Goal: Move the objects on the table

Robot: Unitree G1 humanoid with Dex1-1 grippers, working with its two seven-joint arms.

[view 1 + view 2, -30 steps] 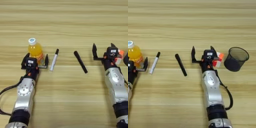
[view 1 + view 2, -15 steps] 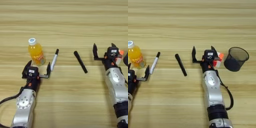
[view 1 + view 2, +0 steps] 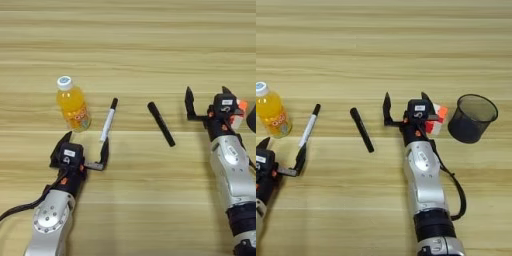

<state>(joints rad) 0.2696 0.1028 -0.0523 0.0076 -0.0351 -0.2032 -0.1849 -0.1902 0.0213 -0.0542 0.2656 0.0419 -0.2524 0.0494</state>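
Just ahead of the left pincer, a small clear-plastic bottle of orange juice with a white cap stood upright on the light-brown wooden tabletop, free of the black fingers, which were spread apart and held nothing. Beside the tip of that pincer's inner finger lay a slim white marker with a black cap, its white end close to the fingertip, though contact could not be made out, its capped end pointing away from the pincer. Between the two pincers, nearer the right one, an all-black marker lay at a slant, untouched. The right pincer was held above the tabletop with its fingers also released and empty; tucked just behind its outer finger was a multicoloured puzzle cube, only partly visible with red, orange and white faces showing, and whether it touched the finger could not be told. Beyond the cube, further out from the right pincer, stood a black mesh cup, upright and apparently empty. As a judgement, nothing was in hand at this moment: all five objects lay loose on the tabletop, neither pincer had closed on one, and the moving of each looked left to do.
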